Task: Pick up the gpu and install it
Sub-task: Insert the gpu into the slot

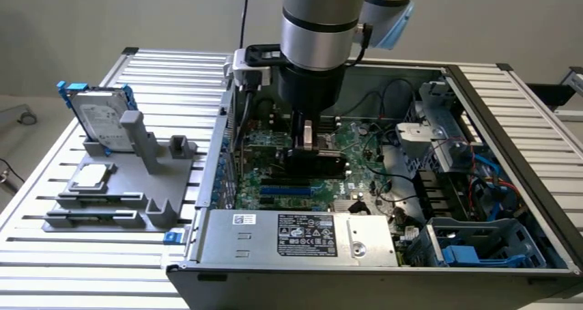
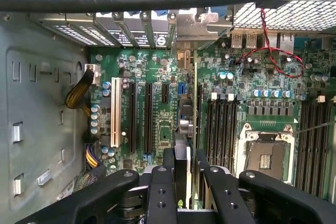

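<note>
My gripper point(image 1: 308, 138) reaches down into the open computer case point(image 1: 510, 139) and is opening around the gpu point(image 1: 315, 163). The card stands on edge over the green motherboard point(image 1: 364, 180), its black shroud facing the exterior camera. In the wrist view the gpu point(image 2: 189, 114) is seen edge-on, running from between my black fingers point(image 2: 169, 161) to its silver bracket point(image 2: 191, 24) at the case's rear slot openings. My gripper point(image 2: 182, 156) is around the card's top edge. The card's lower edge sits low among the black expansion slots point(image 2: 148, 116); whether it is seated I cannot tell.
A grey fixture point(image 1: 119, 187) at the exterior view's left holds a silver hard drive in a blue frame point(image 1: 100, 115) and a small square chip point(image 1: 91, 177). Inside the case are the power supply point(image 1: 301, 235), a blue drive cage point(image 1: 482, 245), cables point(image 1: 392, 95) and the CPU socket point(image 2: 265, 156).
</note>
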Available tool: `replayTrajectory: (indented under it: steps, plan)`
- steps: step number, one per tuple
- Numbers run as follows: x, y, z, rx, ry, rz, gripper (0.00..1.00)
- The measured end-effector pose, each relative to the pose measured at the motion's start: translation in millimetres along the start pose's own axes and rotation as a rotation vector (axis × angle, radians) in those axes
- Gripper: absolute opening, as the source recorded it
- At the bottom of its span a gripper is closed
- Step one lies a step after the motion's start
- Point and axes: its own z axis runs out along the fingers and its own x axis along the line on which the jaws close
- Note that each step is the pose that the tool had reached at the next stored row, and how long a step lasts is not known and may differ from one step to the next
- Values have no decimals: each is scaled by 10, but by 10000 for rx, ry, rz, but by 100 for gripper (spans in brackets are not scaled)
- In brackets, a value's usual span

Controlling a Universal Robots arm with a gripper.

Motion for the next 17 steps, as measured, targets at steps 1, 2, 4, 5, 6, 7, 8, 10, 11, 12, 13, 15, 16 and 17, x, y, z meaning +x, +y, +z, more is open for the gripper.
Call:
replayTrajectory:
  steps: [1, 2, 4, 5, 6, 7, 8, 10, 11, 12, 13, 15, 16, 17]
  plan:
    - [1, 9, 10, 0, -25, 0, 26]
    - [3, 24, 23, 2, -52, -1, 26]
    - [4, 62, 51, 10, -100, -4, 26]
    - [4, 73, 67, 14, -117, -4, 26]
    - [5, 76, 79, 17, -133, -5, 26]
    - [5, 76, 87, 18, -141, -5, 26]
    - [6, 76, 93, 17, -148, -5, 26]
    - [8, 77, 114, 23, -164, -5, 26]
    - [11, 81, 130, 27, -171, -6, 26]
    - [15, 85, 146, 30, -177, -6, 26]
    - [19, 89, 160, 32, -180, -7, 26]
    - [26, 94, 186, 33, -184, -7, 26]
    - [29, 95, 193, 33, -185, -8, 26]
    - [31, 95, 198, 33, -185, -7, 26]
